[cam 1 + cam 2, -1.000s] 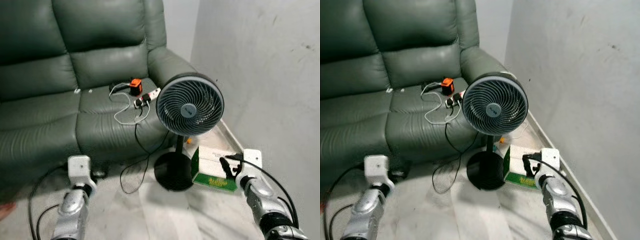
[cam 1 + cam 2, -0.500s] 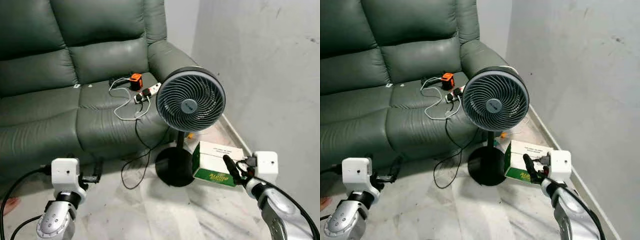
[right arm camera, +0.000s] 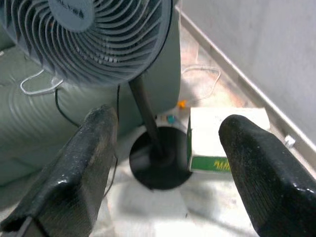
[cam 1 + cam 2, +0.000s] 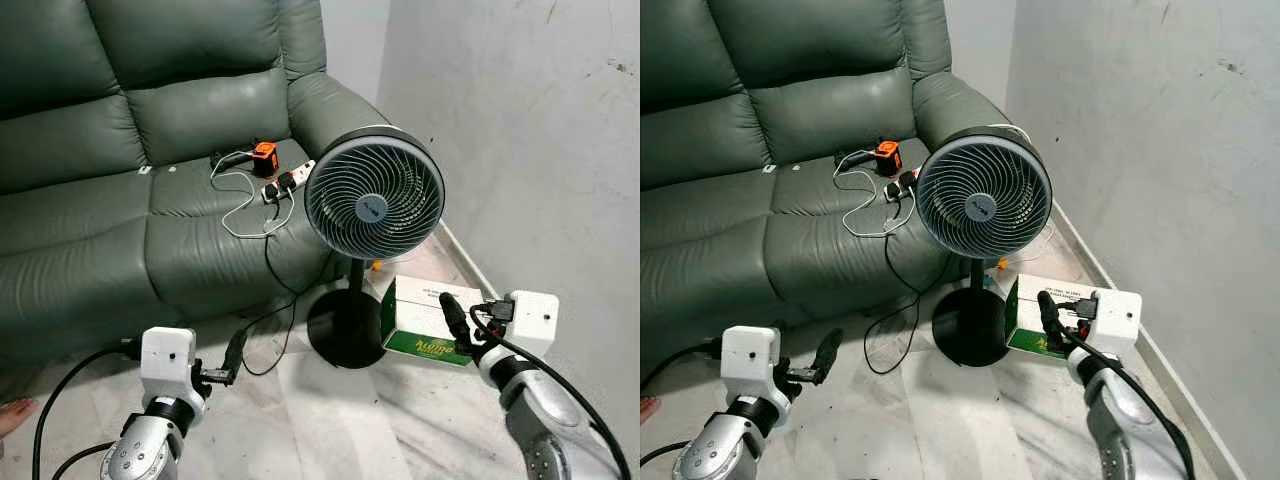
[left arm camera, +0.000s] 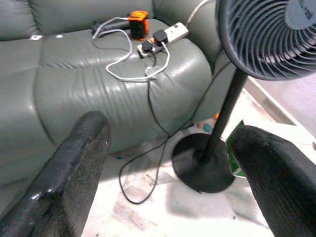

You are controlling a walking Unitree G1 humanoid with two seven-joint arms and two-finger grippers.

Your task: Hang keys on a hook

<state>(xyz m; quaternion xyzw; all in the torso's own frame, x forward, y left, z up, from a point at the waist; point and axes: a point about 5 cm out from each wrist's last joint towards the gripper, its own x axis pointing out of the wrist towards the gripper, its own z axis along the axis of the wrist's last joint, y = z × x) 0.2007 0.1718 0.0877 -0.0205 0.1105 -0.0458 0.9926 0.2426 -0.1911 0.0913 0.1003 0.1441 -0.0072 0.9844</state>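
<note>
The fan (image 4: 374, 205) stands on the floor in front of the sofa (image 4: 120, 180), next to the grey wall (image 4: 520, 130). Behind the fan, on the sofa seat, lie a power strip (image 4: 290, 182), a white cable (image 4: 240, 205) and a small orange object (image 4: 265, 156). Beside the foot of the fan, toward the wall, is a white and green box (image 4: 425, 320).

I cannot find the keys or a hook near the fan, so the task is probably at the searching step.

The left gripper (image 5: 168, 163) is low, well apart from the fan on the sofa side; its fingers (image 5: 74, 168) are spread and hold nothing. The right gripper (image 3: 168, 163) is near the box, on the wall side of the fan, also spread wide and empty.

In my judgement keys are light, hard and a little slippery, and they swing and rattle when lifted. The best place to pinch is the ring or one flat key, so that the ring hangs free and can slide over the hook.
</note>
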